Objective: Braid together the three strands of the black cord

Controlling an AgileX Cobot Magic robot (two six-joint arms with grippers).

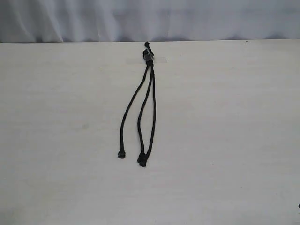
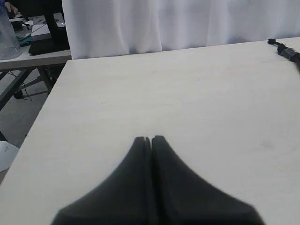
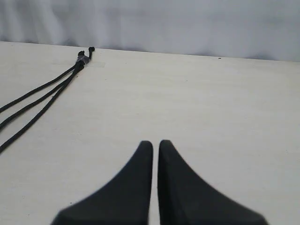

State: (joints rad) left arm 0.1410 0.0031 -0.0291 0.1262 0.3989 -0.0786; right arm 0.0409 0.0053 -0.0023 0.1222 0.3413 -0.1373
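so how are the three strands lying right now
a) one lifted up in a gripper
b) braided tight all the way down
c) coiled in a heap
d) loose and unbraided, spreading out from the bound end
d: the three strands run apart from the bound end and lie flat on the table, while the left gripper and right gripper hold nothing.

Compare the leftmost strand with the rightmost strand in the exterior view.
The leftmost strand bows outward; the rightmost strand runs straighter. The leftmost's tip lies alone; the rightmost's ends beside the middle strand. Both are thin, black, unbraided, joined at the bound end.
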